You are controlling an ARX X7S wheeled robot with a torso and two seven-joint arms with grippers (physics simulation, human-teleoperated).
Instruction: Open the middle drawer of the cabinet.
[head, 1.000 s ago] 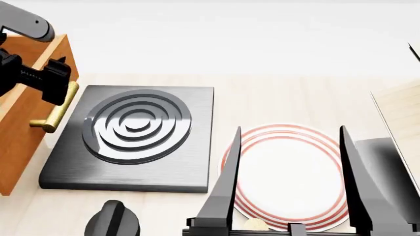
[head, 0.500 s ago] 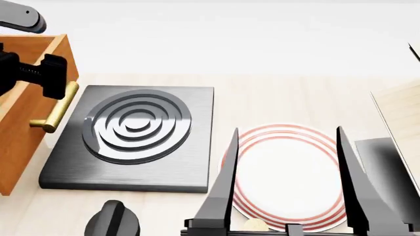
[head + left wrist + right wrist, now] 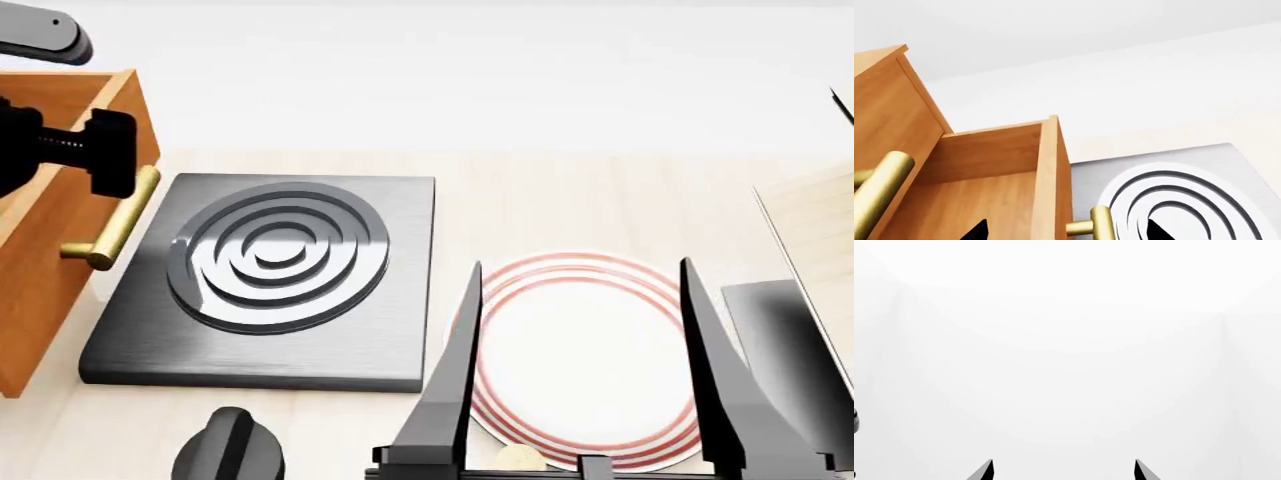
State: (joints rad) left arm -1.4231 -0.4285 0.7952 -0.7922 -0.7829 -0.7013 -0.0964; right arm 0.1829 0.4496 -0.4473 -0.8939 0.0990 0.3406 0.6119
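- Orange-brown wood fills the far left of the head view: that's the cabinet (image 3: 40, 300), sitting on the pale table (image 3: 561, 200) right next to the black stove plate (image 3: 274, 280).
- One drawer (image 3: 987, 200) is pulled out, and the left wrist camera looks straight down into its bare inside. Its brass bar handle (image 3: 114, 225) sticks out toward the stove plate. Can't tell from these shots whether it's the middle one.
- Another brass handle (image 3: 877, 187) shows on the drawer front beside it.
- Left gripper (image 3: 94, 150) sits right at the open drawer's top front edge, just above the handle. In its wrist view the two fingertips (image 3: 977, 231) are spread apart, one inside the drawer and one over the stove plate, so it's open and holding nothing.
- Right gripper (image 3: 581, 380) is low in the head view with fingers wide apart, framing the white plate with red rings (image 3: 581, 360). Its own camera shows only white.
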